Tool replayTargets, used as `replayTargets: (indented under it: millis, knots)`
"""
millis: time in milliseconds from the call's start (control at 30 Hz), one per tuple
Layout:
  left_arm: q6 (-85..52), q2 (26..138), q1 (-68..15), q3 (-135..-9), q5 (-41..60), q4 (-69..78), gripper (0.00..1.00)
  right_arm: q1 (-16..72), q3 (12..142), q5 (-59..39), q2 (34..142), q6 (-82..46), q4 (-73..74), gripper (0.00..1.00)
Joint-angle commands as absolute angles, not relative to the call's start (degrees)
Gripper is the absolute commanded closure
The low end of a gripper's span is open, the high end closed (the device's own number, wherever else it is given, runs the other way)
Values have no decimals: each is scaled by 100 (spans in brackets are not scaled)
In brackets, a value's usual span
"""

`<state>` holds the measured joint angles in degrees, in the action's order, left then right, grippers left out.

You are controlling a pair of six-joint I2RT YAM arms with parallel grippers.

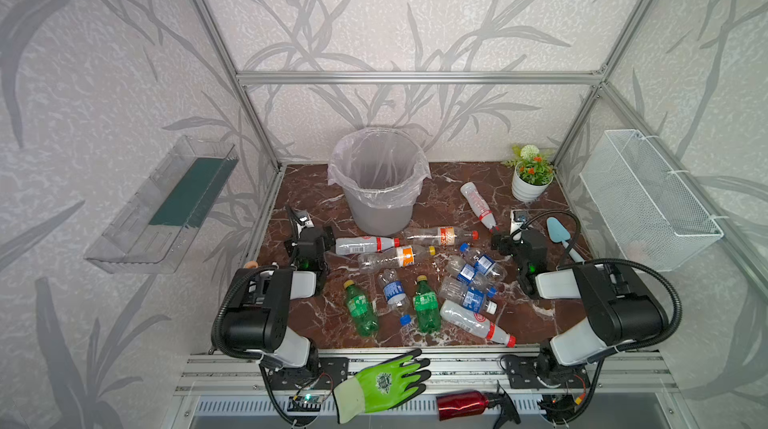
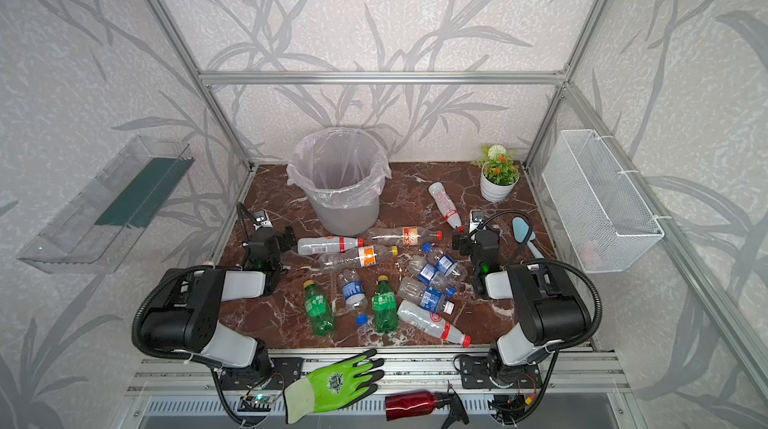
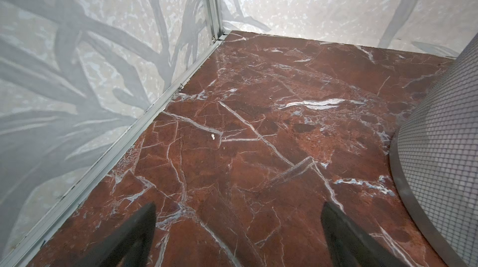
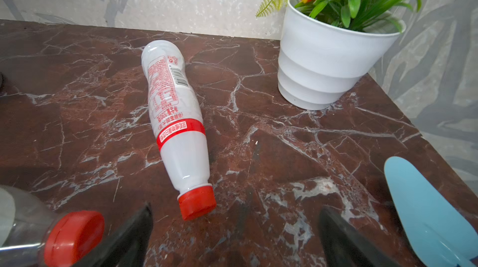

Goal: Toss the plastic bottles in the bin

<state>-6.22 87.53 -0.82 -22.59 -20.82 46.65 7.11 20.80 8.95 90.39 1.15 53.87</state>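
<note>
**Q:** Nearest the lens?

**A:** Right wrist view: my right gripper (image 4: 235,207), jaws spread wide, nothing between them. Just ahead of the fingertips a whitish bottle (image 4: 178,113) lies on its side with its red cap toward me, not touching. Off my inner finger is a clear bottle (image 4: 23,224), red-capped, also lying down. Off my outer finger is a blue trowel (image 4: 426,214). A white plant pot (image 4: 323,66) stands farther ahead, apart from the whitish bottle.

**Q:** Left side?

**A:** My left gripper (image 3: 238,206) is spread the same way and holds nothing, over bare marble tabletop (image 3: 258,123). The bin (image 3: 439,149) stands upright just off my inner finger. I see no contact.

**Q:** Task items overall?

**A:** In both top views the other plastic bottles (image 1: 426,308) lie scattered on their sides between my two grippers, some touching one another. The bin (image 1: 380,206) stands ahead of both grippers, nearer the left one, with its thin bag (image 1: 349,173) folded over the rim.
</note>
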Motion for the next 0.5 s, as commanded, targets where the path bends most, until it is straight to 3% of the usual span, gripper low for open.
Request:
replayTargets:
  millis: [0,467]
  knots:
    - [-668,8701,-59,-2329,-2048,4583,1,687,2170,724,8987,229,5404,1]
    - [-657,8698,-62,-2320,-2052,4607,1,607,2237,316,8982,261,5265,1]
